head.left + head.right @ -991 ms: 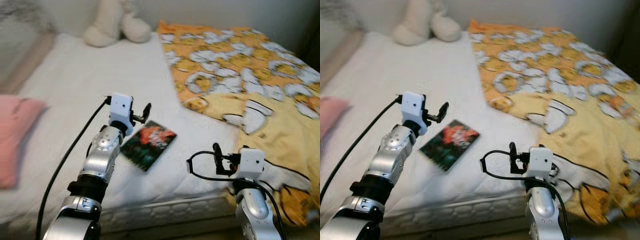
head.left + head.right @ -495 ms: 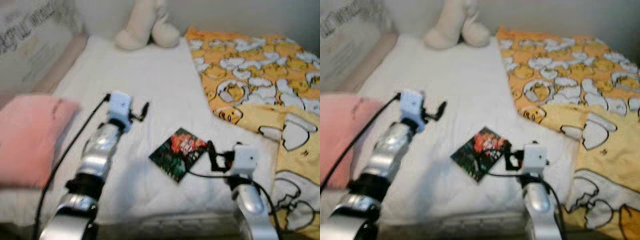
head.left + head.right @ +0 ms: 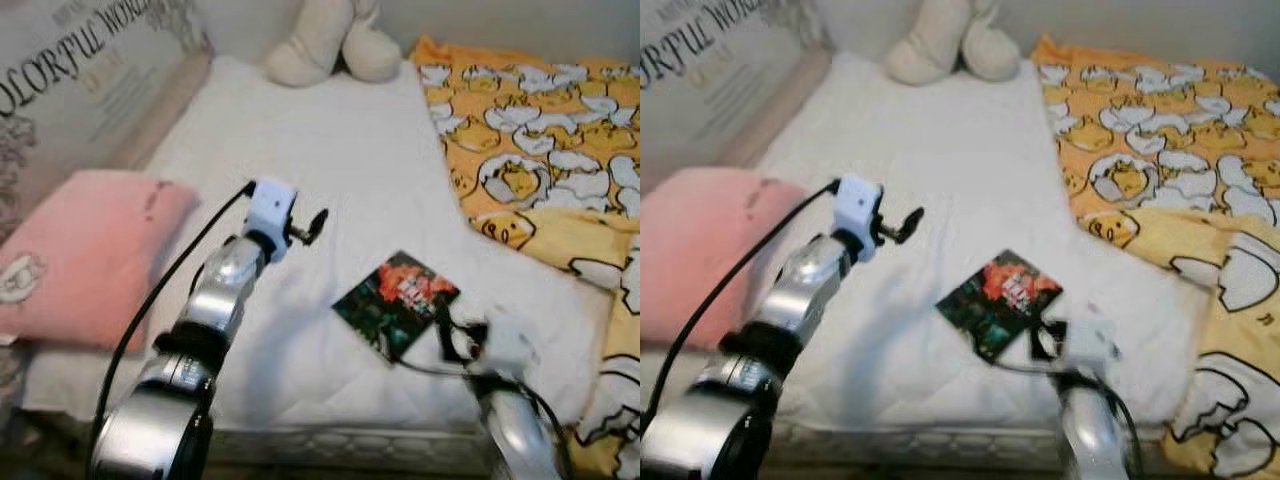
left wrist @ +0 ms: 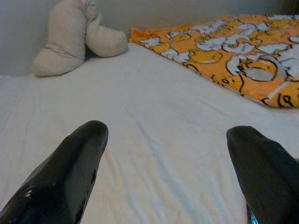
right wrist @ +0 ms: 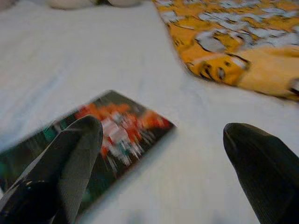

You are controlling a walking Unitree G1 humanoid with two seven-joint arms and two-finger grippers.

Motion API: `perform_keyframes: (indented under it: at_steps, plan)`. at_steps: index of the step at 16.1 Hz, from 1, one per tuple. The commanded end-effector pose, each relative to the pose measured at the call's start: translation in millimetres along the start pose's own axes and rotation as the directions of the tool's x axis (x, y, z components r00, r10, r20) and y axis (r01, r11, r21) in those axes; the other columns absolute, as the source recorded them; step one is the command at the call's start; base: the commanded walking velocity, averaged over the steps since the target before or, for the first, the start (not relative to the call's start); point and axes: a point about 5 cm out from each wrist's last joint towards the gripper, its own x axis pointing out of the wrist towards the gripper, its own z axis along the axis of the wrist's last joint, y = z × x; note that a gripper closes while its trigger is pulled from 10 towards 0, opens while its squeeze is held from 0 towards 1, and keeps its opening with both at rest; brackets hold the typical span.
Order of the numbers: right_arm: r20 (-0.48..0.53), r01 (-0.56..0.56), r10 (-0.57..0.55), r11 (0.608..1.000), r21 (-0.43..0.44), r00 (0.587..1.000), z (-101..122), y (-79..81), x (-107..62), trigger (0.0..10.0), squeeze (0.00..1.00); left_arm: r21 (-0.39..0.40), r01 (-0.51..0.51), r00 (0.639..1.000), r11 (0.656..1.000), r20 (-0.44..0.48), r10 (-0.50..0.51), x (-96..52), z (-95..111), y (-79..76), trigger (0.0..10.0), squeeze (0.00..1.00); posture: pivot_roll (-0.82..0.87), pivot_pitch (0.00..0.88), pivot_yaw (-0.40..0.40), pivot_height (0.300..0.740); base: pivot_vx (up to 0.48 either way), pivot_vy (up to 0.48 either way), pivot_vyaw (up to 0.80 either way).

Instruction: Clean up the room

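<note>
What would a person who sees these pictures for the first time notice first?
Probably the bright orange and yellow blanket with its egg pattern, spread over the right side of the white bed. Next, the dark book with a red cover picture lying flat near the bed's front edge, with the open right tool close before it. A pink pillow lies at the left, and a cream plush toy sits at the far end.

Soft, even, rather dim light; faint shadows lie on the bed (image 3: 330,170) under the left arm. Motion blur smears the right gripper (image 3: 455,340) and the book (image 5: 107,135) beside it.
</note>
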Motion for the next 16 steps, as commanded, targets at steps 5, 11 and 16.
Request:
perform_keyframes:
  at_steps: [5, 11, 16]
  plan:
    - [-0.095, 0.026, -0.032, 0.998, -0.055, 0.995, -11.1, -17.7, -50.4, 10.0, 0.00, -0.008, 0.058, 0.997, 0.998, -0.048, -0.058, 16.8, 1.1, -19.2, 10.0, 0.00, -0.18, 0.129, 0.035, 0.740, 0.000, 0.000, 0.00]
    - [-0.188, -0.026, 0.013, 0.998, -0.065, 0.982, 0.7, -14.3, -120.4, 10.0, 0.00, -0.122, -0.109, 0.983, 0.987, -0.161, 0.088, 7.5, -32.5, -15.6, 10.0, 0.00, -0.28, 0.300, -0.014, 0.740, 0.000, 0.000, 0.00]
    - [-0.224, -0.065, 0.049, 0.996, -0.064, 0.973, 4.6, -10.8, -130.1, 10.0, 0.00, -0.164, -0.091, 0.982, 0.982, -0.178, 0.061, 2.5, -44.5, -22.4, 10.0, 0.00, -0.27, 0.333, -0.039, 0.740, 0.000, 0.000, 0.00]
